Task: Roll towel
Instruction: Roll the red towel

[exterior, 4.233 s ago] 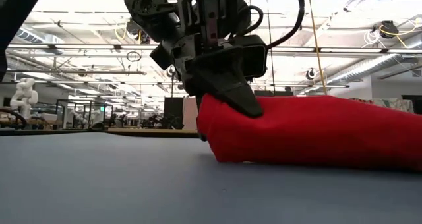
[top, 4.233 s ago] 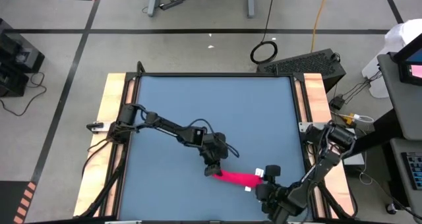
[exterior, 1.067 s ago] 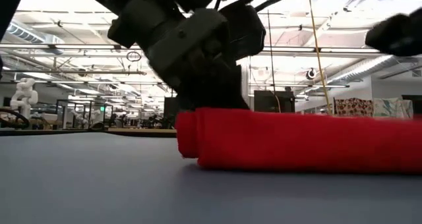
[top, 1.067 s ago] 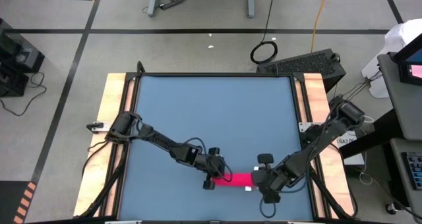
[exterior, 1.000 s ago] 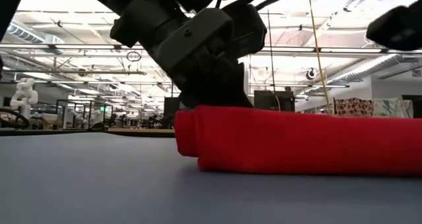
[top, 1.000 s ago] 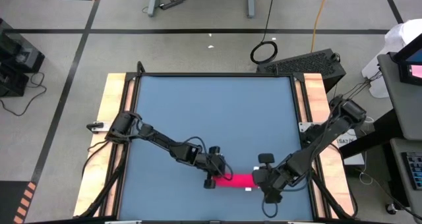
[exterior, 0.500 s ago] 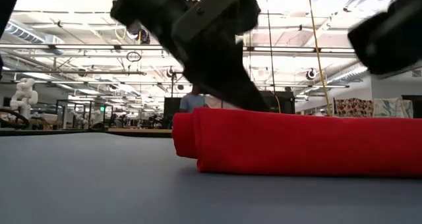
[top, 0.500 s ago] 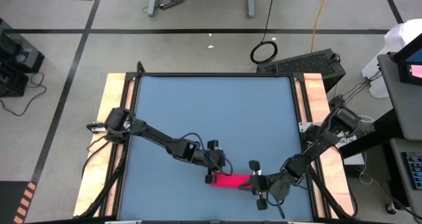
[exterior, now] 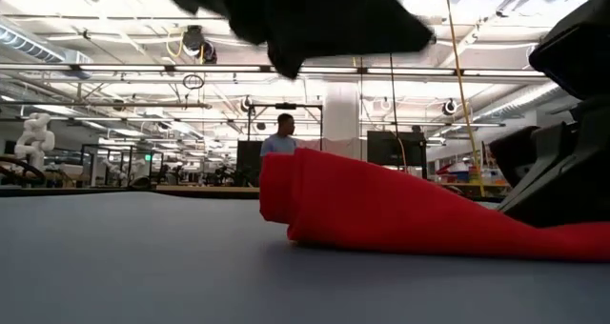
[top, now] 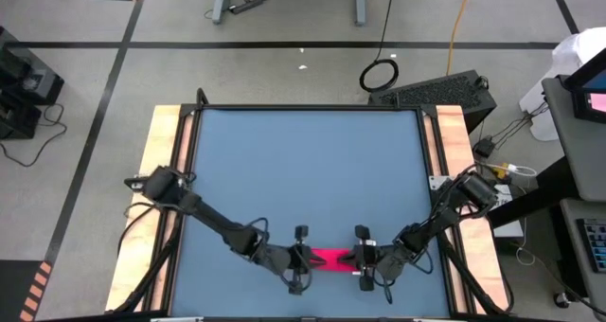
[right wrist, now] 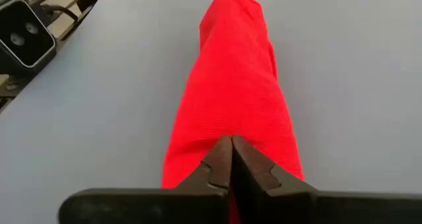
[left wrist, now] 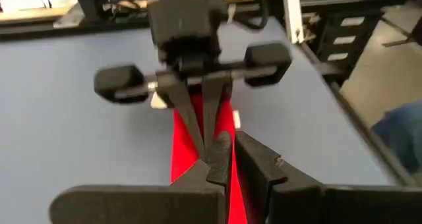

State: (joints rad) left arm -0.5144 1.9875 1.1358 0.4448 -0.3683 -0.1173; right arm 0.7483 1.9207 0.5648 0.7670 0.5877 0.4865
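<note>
The towel (top: pixel 331 259) is a short red roll lying on the blue table (top: pixel 303 170) close to its near edge, lengthwise between the two grippers. In the low view its left end (exterior: pixel 276 195) is thick and free, and the roll (exterior: pixel 381 210) tapers flat toward the right. My right gripper (top: pixel 361 259) is shut at the towel's right end (right wrist: pixel 231 159). My left gripper (top: pixel 305 259) is shut and hangs above the left end (left wrist: pixel 224 163), touching nothing; it faces the right gripper (left wrist: pixel 201 135). My right gripper presses its shut fingertips (right wrist: pixel 221 159) on the top of the roll at its right end (right wrist: pixel 231 128), slanting down from the table's right side, along the roll. That end lies flattened on the table (exterior: pixel 534 243). Whether any cloth sits between the fingers does not show.
The table's near edge is just behind both grippers, and wooden rails (top: pixel 163 170) run along its left and right sides. A small camera box (right wrist: pixel 26 29) stands at the near edge by the towel. Bare blue top stretches toward the far edge. A person (exterior: pixel 283 138) stands far off in the room.
My right gripper has sunk onto the towel's right end, turned partway round, and shut. My left gripper has lifted off the left end and swung round to point along the roll. The roll, even before, now slopes down flat at its right end.
</note>
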